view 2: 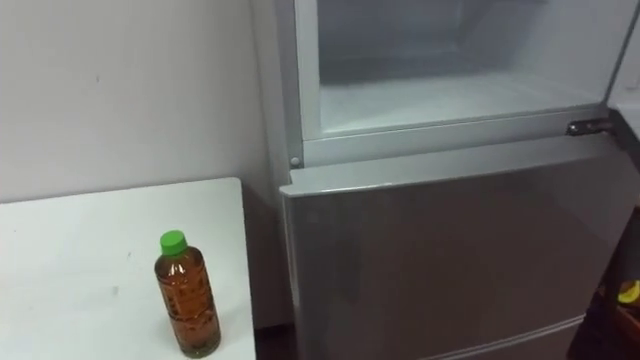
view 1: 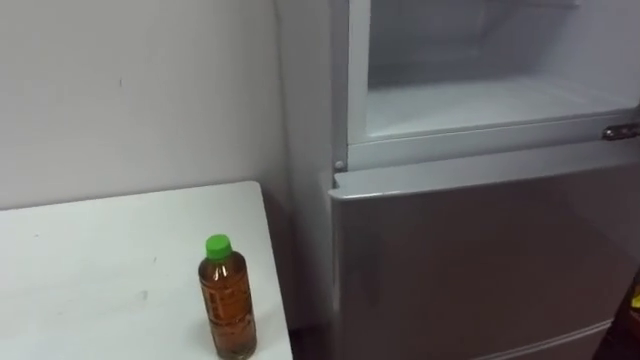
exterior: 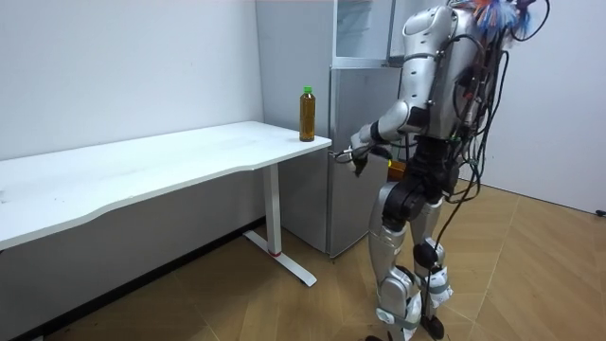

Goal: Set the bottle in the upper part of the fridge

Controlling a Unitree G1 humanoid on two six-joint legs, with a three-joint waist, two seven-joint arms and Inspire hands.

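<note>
The clear plastic bottle of amber-brown drink with a green screw cap [view 1: 227, 300] stands upright on the white rectangular tabletop [view 1: 100, 260], close to the table's edge on the fridge side. It looks nearly full, so it is probably moderately heavy for its size. The liquid would shift if the bottle is tipped. The thin walls are likely to give a little under a squeeze, and the smooth plastic with its label may be slippery. The firmest hold is probably around the middle of the body, on the labelled band. That is low enough to keep the weight from swinging and well below the green cap [view 1: 218, 246]. A hold by the cap alone would likely let the bottle swing. Standing near the table's edge, it could also be knocked off by a clumsy approach.

In the room view, the robot's left hand [exterior: 359, 154] hangs in front of the grey metal lower fridge door [view 1: 480, 260], at about table height. It holds nothing, and it is fully open. It cannot be told whether it touches the door. The bottle is to the left of this hand and a little higher, clearly apart from it. The open white-lined upper fridge compartment [view 1: 480, 100] lies well above the hand and appears empty, with a bare shelf floor ready to take the bottle.
</note>
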